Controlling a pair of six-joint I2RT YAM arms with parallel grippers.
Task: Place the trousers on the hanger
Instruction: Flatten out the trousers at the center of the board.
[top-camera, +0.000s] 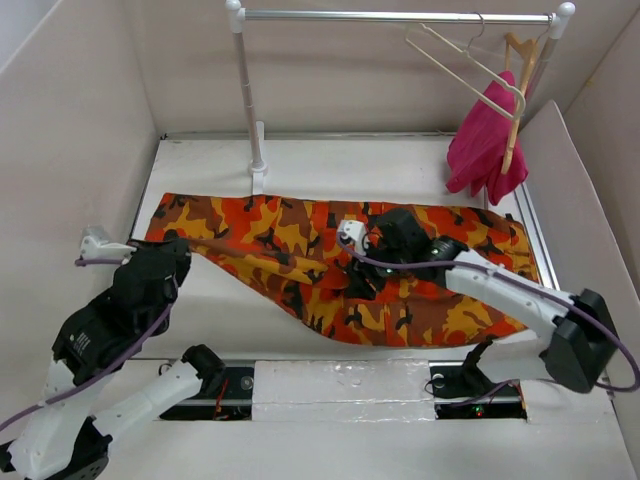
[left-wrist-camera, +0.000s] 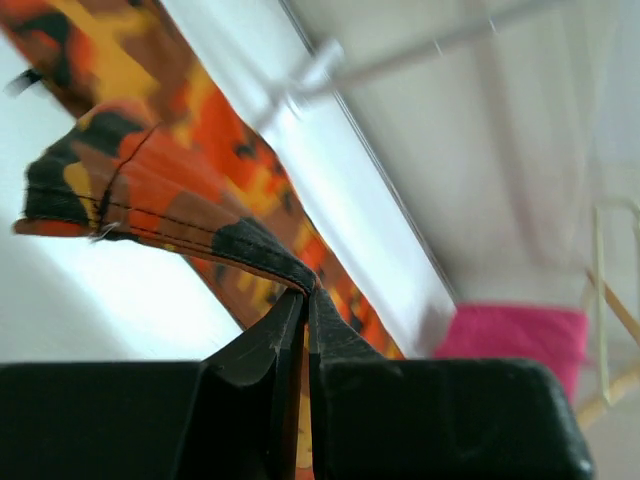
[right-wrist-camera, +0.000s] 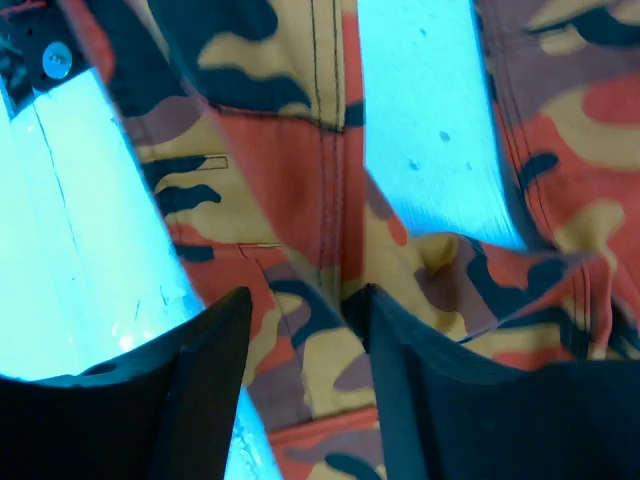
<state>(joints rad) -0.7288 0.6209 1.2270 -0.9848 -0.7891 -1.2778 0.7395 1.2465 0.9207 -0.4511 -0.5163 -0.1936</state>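
White counter (top-camera: 300, 165) carries trousers (top-camera: 280, 235) spread out. Your left hand (left-wrist-camera: 305, 295) clamped on leg hem; your right hand (right-wrist-camera: 300, 300) fingers apart over cloth. Hanger (top-camera: 470, 57) hangs on rail (top-camera: 400, 16).

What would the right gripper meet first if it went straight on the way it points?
The orange, red, yellow and brown camouflage cloth trousers: the open right gripper points straight at them, apparently just short of the fabric, though depth is unclear.

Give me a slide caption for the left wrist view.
Left end effector shut on the camouflage trousers, pink garment beyond.
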